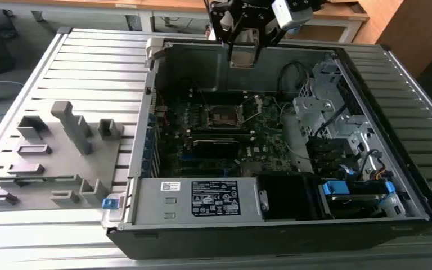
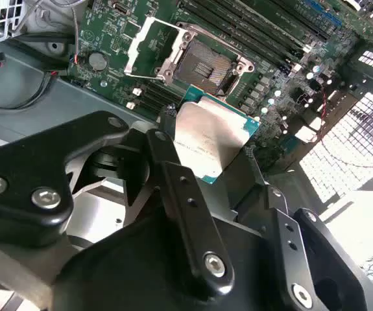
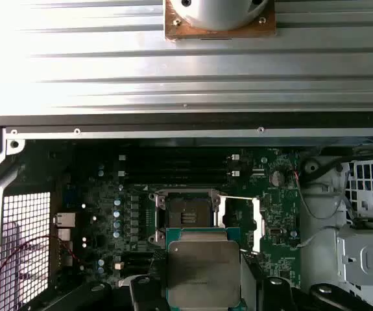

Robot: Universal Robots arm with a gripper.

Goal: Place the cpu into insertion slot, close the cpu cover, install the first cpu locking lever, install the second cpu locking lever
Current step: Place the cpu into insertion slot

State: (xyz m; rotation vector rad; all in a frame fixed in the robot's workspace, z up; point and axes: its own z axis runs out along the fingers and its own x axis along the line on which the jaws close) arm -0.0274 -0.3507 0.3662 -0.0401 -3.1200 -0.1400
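Hand (image 2: 209,141) clamped on the cpu (image 2: 220,129). In the exterior view it hangs at 12 o'clock from the insertion slot (image 1: 222,115); the cpu cover (image 2: 136,48) stands open.

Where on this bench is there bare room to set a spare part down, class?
Bare slatted table lies between the grey fixture tray and the table's far edge, on the exterior view's left of the computer case. Inside the case is crowded: motherboard, cables, and the gripper holding the cpu above.
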